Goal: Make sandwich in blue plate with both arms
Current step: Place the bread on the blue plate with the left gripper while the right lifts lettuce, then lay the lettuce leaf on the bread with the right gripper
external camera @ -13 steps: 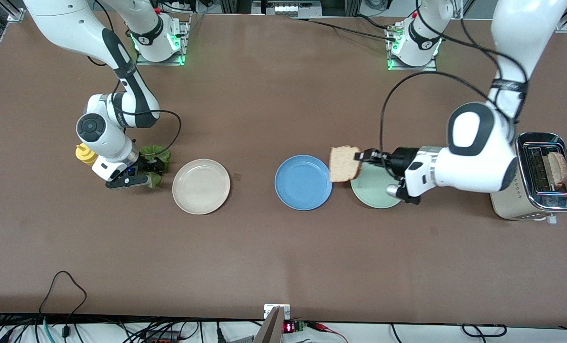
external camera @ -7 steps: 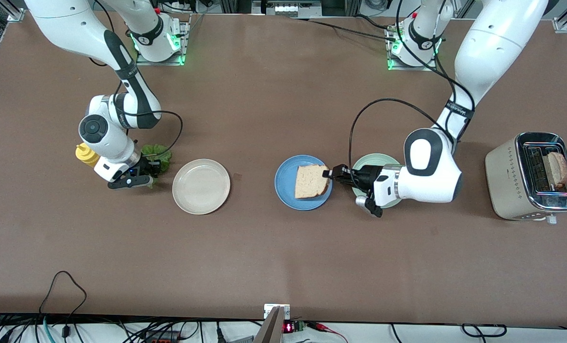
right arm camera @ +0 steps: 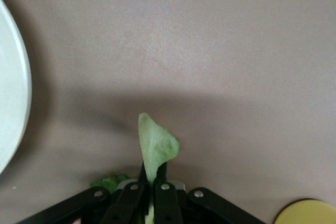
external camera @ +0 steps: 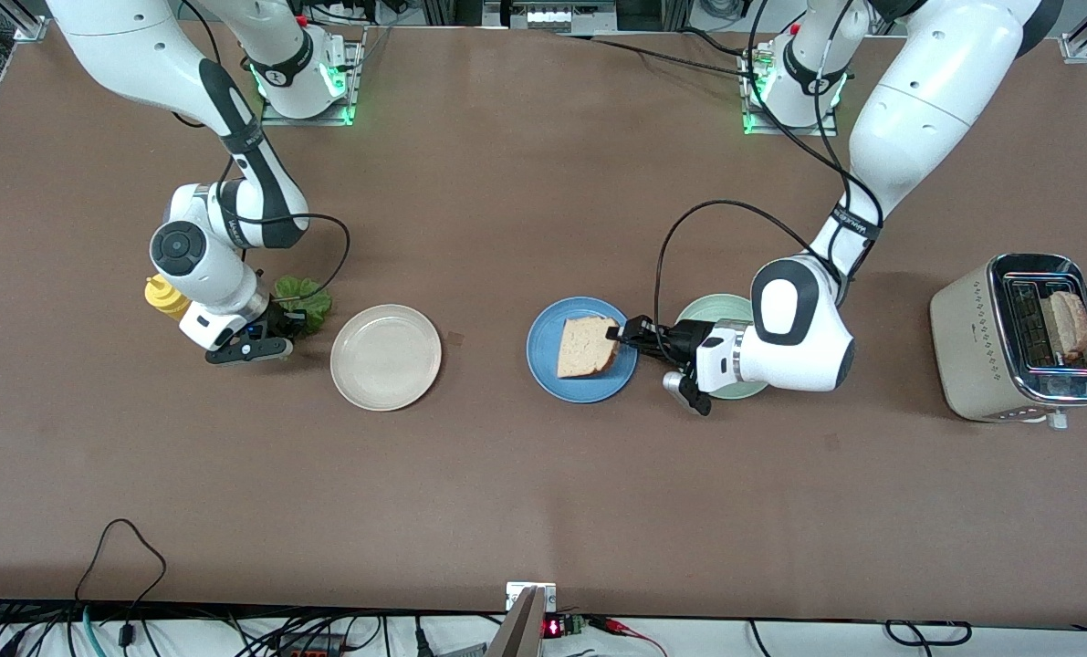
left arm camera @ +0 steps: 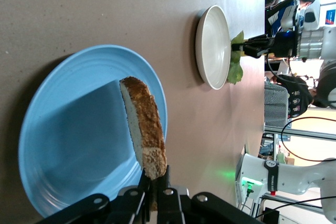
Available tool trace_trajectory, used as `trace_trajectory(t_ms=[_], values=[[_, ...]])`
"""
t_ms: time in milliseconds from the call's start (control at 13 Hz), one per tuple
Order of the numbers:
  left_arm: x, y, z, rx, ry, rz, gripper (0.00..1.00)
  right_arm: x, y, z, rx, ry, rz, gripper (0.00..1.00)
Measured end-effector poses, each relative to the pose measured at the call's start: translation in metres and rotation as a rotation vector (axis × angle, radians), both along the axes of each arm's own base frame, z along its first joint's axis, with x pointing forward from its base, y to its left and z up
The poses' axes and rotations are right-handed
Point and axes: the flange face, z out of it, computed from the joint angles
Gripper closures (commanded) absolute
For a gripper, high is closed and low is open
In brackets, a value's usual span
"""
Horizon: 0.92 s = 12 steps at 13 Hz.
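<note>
Nearest the front camera among the desk's things sit the plates in a row: the blue plate in the middle, a cream plate toward the right arm's end and a mint-green plate toward the left arm's end, partly under the left arm's wrist. The left tool hangs over the blue plate's rim, its fingers pinching one edge of a bread slice; the left wrist view shows the slice held tilted on edge above the plate's floor, apparently so it can be laid flat as the sandwich's base without the fingers striking the plate. The right tool is just beside the cream plate, pressed together on a lettuce leaf, which stands up thin between the fingers in the right wrist view, probably ready as the next layer. A yellow bottle stands close beside that arm. At the left arm's end, a toaster holds a second slice, likely the sandwich's top.
</note>
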Motion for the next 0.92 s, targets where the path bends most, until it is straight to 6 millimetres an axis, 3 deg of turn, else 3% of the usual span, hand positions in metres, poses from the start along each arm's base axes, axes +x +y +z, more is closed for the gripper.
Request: trace_trajectory(t_ms=[77, 153, 307, 614, 921], values=[[-0.003, -0.005, -0.006, -0.016, 0.007, 0.002, 0.96, 0.005, 0.0, 0.005, -0.003, 0.019, -0.002, 1.0], [-0.006, -0.012, -0.01, -0.034, 0.012, 0.005, 0.82, 0.011, 0.001, 0.014, -0.005, 0.041, -0.005, 1.0], [-0.01, -0.022, -0.012, -0.047, 0.018, 0.008, 0.01, 0.024, 0.002, 0.038, -0.007, 0.073, -0.009, 1.0], [-0.004, -0.008, -0.013, -0.042, 0.014, 0.028, 0.0, 0.031, 0.014, 0.073, 0.025, 0.134, -0.126, 1.0], [0.004, 0.025, 0.009, 0.027, -0.055, -0.041, 0.0, 0.022, 0.076, 0.079, 0.124, 0.177, -0.335, 1.0]])
